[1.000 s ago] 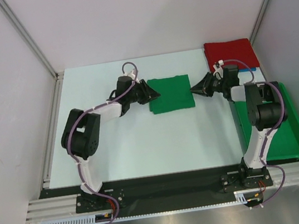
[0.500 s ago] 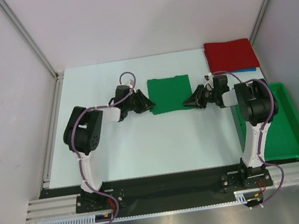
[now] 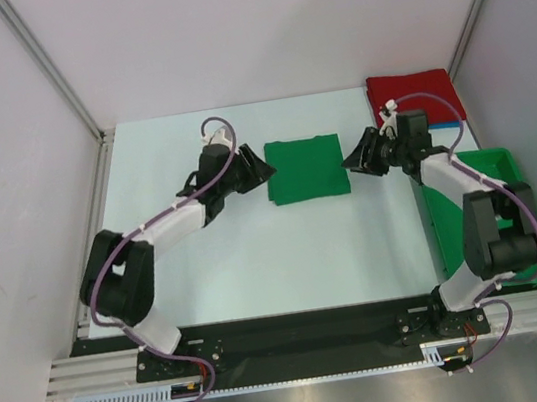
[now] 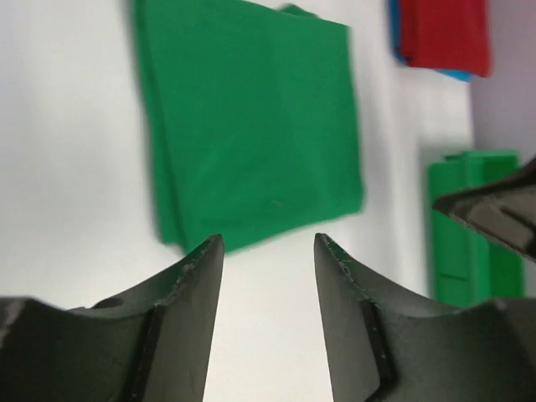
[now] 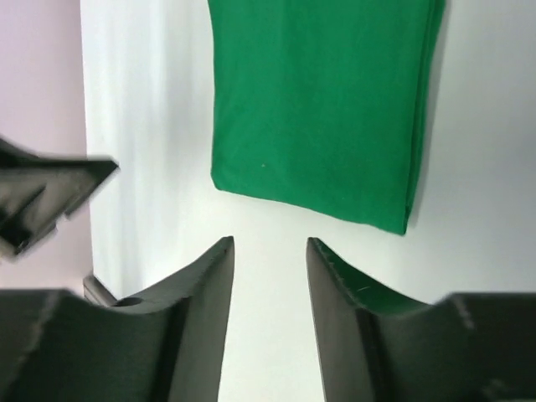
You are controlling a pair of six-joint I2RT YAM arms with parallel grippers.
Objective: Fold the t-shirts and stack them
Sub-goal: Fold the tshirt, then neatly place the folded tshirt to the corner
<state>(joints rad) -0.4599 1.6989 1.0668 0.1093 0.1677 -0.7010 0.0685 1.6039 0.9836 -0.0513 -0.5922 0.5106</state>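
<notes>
A folded bright green t-shirt (image 3: 306,168) lies flat mid-table, also in the left wrist view (image 4: 251,126) and the right wrist view (image 5: 318,109). A folded red t-shirt (image 3: 413,98) sits at the back right on a blue t-shirt, of which only an edge (image 3: 446,124) shows. My left gripper (image 3: 266,169) stands open just left of the green t-shirt, its jaws (image 4: 268,239) empty over bare table. On the shirt's right side my right gripper (image 3: 349,162) is open too, with nothing between its fingers (image 5: 270,240).
A rigid green bin (image 3: 528,213) stands along the right edge, beside the right arm's base. Grey walls and metal rails enclose the table on three sides. The red t-shirt (image 4: 444,33) and the bin (image 4: 469,226) also show in the left wrist view.
Both grippers have opened wider. Both dipped toward the near side of the green t-shirt, then moved back to its left and right edges. The t-shirt has not moved.
</notes>
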